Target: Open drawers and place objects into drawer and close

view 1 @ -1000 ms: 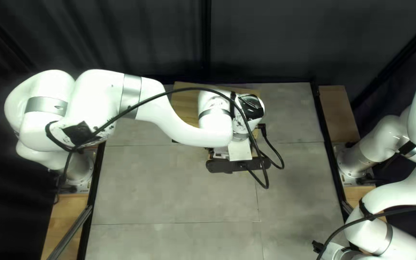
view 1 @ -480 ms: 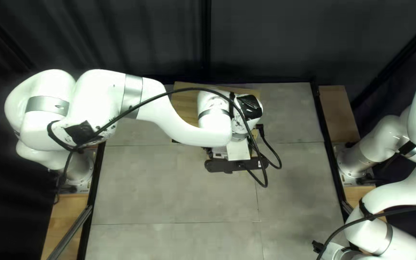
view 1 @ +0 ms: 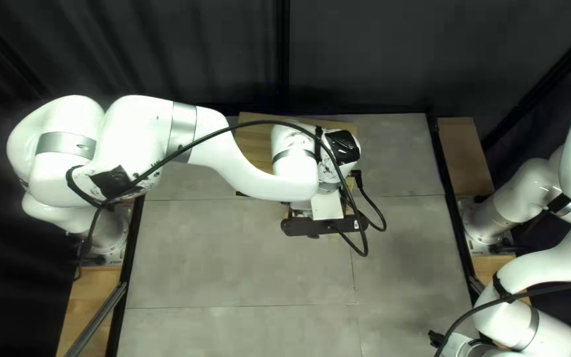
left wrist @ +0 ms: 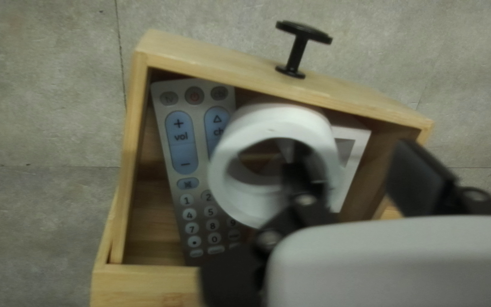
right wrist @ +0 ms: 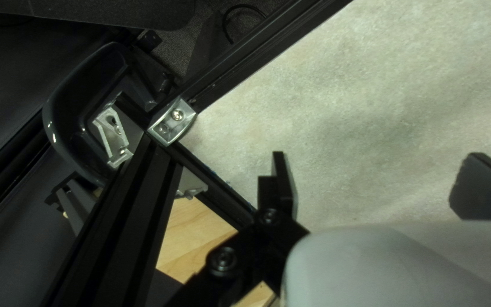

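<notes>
See a smooth, thick-walled white ring (left wrist: 223,170) inside the open wooden drawer (left wrist: 217,59), near the front edge with its black disc-shaped knob (left wrist: 305,32); overlaps a long grey remote (left wrist: 163,108) reaching toward a front corner, and an angular white plastic-looking frame (left wrist: 352,176); have the left gripper (view 1: 326,206) released, one finger within the ring, one outside; have the right gripper (right wrist: 379,176) released too, spread above the mottled grey table (view 1: 232,264), near a straight black rail (right wrist: 257,45).

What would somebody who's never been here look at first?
Probably my big, shiny white left arm, reaching in from the left of the top left view. Next, the open pale wooden drawer in the left wrist view: a long grey remote control with blue buttons lies inside, partly hidden by a thick white ring.
</notes>
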You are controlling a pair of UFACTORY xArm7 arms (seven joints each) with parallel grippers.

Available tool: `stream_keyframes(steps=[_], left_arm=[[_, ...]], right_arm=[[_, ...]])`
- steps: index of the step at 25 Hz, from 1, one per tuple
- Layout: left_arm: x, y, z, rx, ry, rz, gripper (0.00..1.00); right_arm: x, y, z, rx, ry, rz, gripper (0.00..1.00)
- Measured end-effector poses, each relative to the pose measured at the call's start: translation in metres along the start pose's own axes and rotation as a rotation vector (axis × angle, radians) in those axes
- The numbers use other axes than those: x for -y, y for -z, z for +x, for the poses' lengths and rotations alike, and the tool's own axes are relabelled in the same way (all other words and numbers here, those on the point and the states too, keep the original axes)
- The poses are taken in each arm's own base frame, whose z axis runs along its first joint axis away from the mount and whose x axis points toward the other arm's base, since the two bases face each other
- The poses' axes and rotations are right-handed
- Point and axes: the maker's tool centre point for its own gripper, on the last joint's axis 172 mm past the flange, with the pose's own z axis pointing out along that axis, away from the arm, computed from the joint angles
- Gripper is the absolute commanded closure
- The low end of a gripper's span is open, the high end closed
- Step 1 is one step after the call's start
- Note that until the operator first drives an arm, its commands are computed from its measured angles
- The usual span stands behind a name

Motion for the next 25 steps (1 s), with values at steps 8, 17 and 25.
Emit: stream_keyframes(steps=[8, 17, 25], left_arm=[[-0.006, 0.052, -0.008, 0.037, 0.012, 0.052, 1.00], [-0.041, 0.083, 0.007, 0.039, 0.002, 0.129, 1.00], [-0.103, 0.094, 0.071, -0.007, -0.133, 0.224, 1.00]], right_arm=[[0.000, 0.000, 0.000, 0.000, 0.000, 0.000, 0.00], [0.000, 0.000, 0.000, 0.000, 0.000, 0.000, 0.00], [0.000, 0.000, 0.000, 0.000, 0.000, 0.000, 0.00]])
